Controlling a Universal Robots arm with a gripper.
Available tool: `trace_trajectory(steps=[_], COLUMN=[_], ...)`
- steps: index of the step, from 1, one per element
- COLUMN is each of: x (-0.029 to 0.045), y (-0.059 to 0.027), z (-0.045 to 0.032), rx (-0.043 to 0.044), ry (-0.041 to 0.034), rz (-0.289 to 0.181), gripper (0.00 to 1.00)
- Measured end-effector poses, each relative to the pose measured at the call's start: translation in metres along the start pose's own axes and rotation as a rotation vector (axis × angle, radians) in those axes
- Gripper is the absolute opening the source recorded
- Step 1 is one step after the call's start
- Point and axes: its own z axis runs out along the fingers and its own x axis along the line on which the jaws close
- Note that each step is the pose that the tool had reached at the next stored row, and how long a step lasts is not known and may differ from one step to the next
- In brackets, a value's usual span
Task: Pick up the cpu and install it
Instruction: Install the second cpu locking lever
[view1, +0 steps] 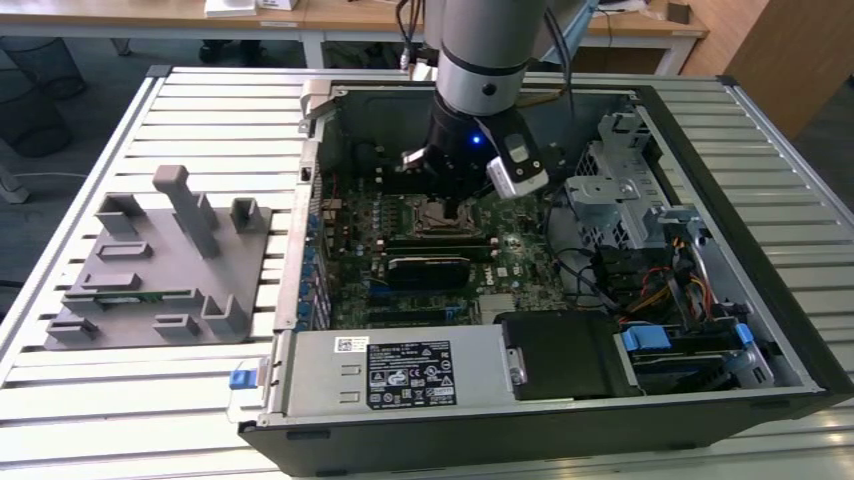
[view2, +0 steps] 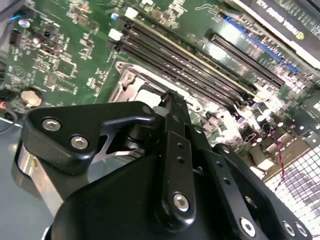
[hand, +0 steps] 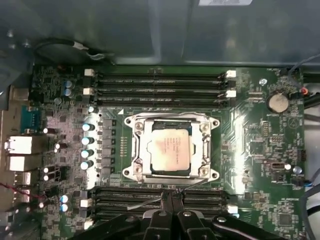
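The cpu (hand: 169, 152) sits seated in the socket (hand: 171, 147) at frame centre; the end effector (hand: 171, 200), fingers together and empty, hangs just beside it

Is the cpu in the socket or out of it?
In: the cpu lies flat inside the socket frame, with the gripper beside the socket.

Memory slots (hand: 160, 85) flanking seated cpu (hand: 170, 146)

Cpu (hand: 170, 149) top is pale silvery w/ a warm tint; socket frame (hand: 171, 121) metallic grey. Motherboard (hand: 260, 150) green, RAM slots (hand: 160, 82) black w/ white end clips. Gripper (hand: 170, 200) matte black. Fixture block (view1: 147, 265) grey at 9 o'clock.
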Motion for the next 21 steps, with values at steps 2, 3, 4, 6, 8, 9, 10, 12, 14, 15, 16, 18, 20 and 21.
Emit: trace_trajectory(steps=[2, 3, 4, 6, 8, 9, 10, 12, 14, 15, 16, 18, 20, 21], x=[0.0043, 0.0075, 0.0087, 0.0108, 0.0118, 0.0125, 0.0135, 0.0162, 0.0185, 0.0193, 0.02, 0.0215, 0.0228, 0.0231], y=[-0.001, -0.0012, -0.0012, -0.0012, -0.0014, -0.0015, -0.0016, -0.0018, -0.0022, -0.0025, -0.0027, -0.0036, -0.0059, -0.0075], z=[0.0015, 0.002, 0.0023, 0.0032, 0.0052, 0.0064, 0.0074, 0.0099, 0.0119, 0.0127, 0.0136, 0.0156, 0.0175, 0.0181], rx=[0.0001, 0.0002, 0.0001, -0.0001, 0.0001, 0.0001, 0.0, 0.0001, -0.0028, -0.0063, -0.0101, -0.0155, -0.019, -0.0202], ry=[0.0001, 0.0002, 0.0, -0.0007, -0.0007, -0.0007, -0.0007, -0.0006, -0.0005, -0.0005, -0.0006, -0.0007, -0.0007, -0.0007], rz=[0.0, 0.0, 0.0, 0.0, 0.0, 0.0, 0.0, 0.0, 0.0, 0.0, 0.0, -0.001, -0.001, -0.001], gripper=[0.11, 0.11, 0.11, 0.11, 0.11, 0.11, 0.11, 0.11, 0.11, 0.11, 0.11, 0.11, 0.11, 0.11])
